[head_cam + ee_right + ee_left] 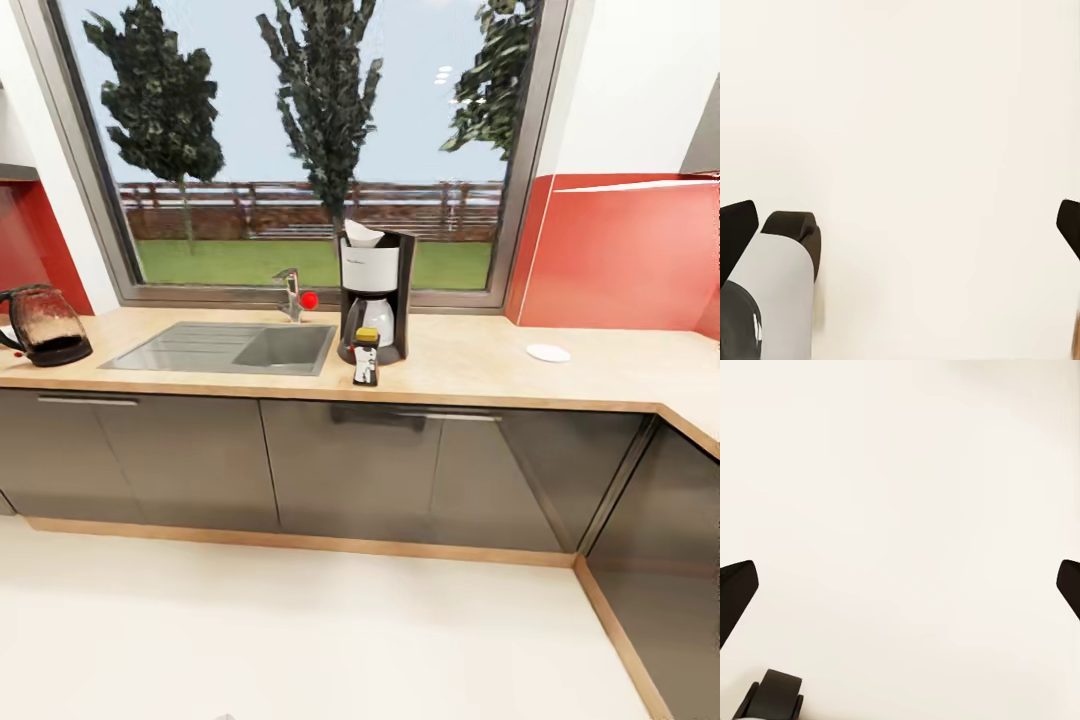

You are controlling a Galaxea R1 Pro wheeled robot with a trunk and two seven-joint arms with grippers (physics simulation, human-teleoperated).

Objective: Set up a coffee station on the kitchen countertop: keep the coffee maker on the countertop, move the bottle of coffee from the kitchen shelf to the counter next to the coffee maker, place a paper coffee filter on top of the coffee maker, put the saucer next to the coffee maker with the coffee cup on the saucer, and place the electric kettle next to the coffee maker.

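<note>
Pale floor is showing between both grippers' wide-open, empty jaws (left gripper (900,585), right gripper (900,225)). I am judging kettle step next: electric kettle (44,326) is sitting well away from them, needing an approach.

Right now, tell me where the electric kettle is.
In the head view the electric kettle stands at the far left end of the kitchen countertop, left of the sink, well apart from the coffee maker.

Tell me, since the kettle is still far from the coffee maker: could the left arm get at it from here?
Probably not yet. The electric kettle sits at the countertop's far left end, with open floor between it and the robot. The left gripper hangs open over the floor, so the base likely must drive closer.
</note>
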